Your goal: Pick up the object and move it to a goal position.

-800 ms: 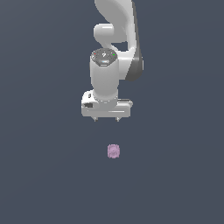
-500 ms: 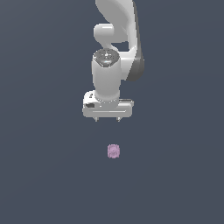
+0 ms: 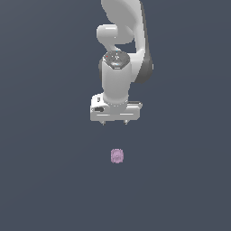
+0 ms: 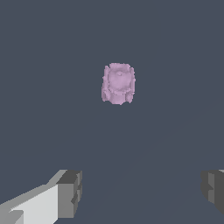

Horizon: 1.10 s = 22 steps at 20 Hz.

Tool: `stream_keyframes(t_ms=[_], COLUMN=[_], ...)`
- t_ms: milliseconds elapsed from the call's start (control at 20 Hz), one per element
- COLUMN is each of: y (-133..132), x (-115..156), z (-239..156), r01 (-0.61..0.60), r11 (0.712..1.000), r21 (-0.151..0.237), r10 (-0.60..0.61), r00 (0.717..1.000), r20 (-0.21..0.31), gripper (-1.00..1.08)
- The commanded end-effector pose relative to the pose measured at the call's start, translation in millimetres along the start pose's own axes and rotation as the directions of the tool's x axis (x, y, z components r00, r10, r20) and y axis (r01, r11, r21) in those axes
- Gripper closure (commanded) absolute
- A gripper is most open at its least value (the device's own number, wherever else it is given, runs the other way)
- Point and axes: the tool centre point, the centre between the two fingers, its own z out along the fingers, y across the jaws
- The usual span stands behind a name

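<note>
Object [image 3: 117, 156] on floor, apart from gripper [image 3: 115, 122], nearer exterior view's foreground.

plain dark slate-grey ground [image 3: 45, 180] fills both views, flat, uniform, unmarked.

The object [image 3: 117, 156] is pale pink-lilac, with a slightly darker mottling across its bumpy surface. The gripper [image 3: 114, 122] is white with grey fingertip pads [image 4: 70, 194], and the arm [image 3: 122, 54] is glossy white with dark grey joints. The floor [image 3: 45, 171] is a plain, uniform dark slate blue.
</note>
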Motion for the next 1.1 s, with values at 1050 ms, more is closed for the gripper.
stream_keyframes(t_ms=[1050], y=[-4.6], x=[79.1], z=[64.0], r01=[-0.04], r11=[0.999], r21=[0.018], r10=[0.04], r00=[0.999], r20=[0.01], gripper=[-0.92])
